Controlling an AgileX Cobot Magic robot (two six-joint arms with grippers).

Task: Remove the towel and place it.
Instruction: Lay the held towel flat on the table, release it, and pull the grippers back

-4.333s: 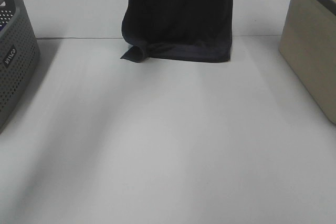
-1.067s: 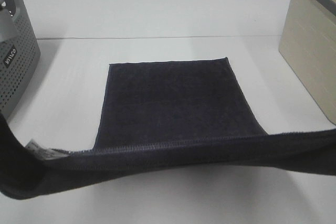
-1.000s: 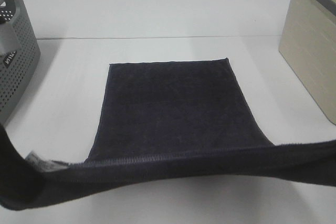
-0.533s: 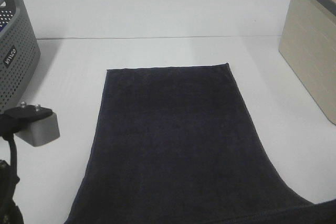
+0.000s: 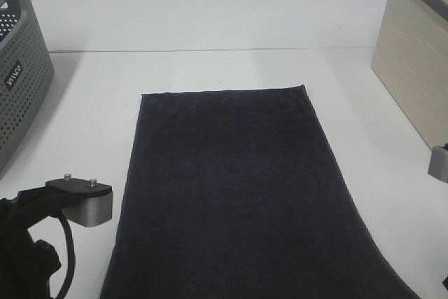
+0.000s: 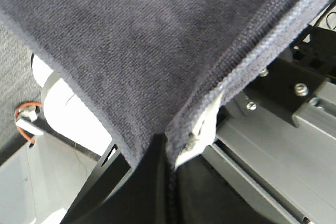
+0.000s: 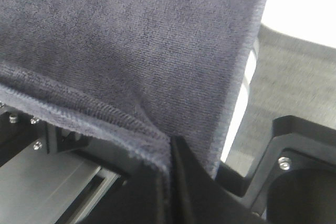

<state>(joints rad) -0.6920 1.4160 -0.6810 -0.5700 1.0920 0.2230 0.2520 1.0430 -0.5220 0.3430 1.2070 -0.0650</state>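
Exterior high view: the towel [image 5: 231, 194] lies spread flat on the white table [image 5: 210, 12]. It is a long, very dark navy rectangle, its straight far hem crossing the middle of the table and its length running toward me until the near end passes out of the bottom of the picture. I hold that near end at both corners. In the left wrist view my left pincer [image 6: 167, 148] is clenched on one corner: the black fingers meet in a narrow line, the hemmed edge is gathered into them, and the cloth fans away from them. In the right wrist view my right pincer [image 7: 170, 150] is likewise clamped on the other corner, the stitched hem creasing down into the closed jaws. Back in the high view, a grey block [image 5: 85, 204] on my left arm, with its black cable [image 5: 66, 257], sits just beside the towel's left edge. A small grey piece [image 5: 439, 162] of my right arm shows at the right border, apart from the cloth. The perforated grey basket [image 5: 21, 82] stands at the far left of the table, well apart from the towel, and a beige box [image 5: 413, 68] stands at the far right.
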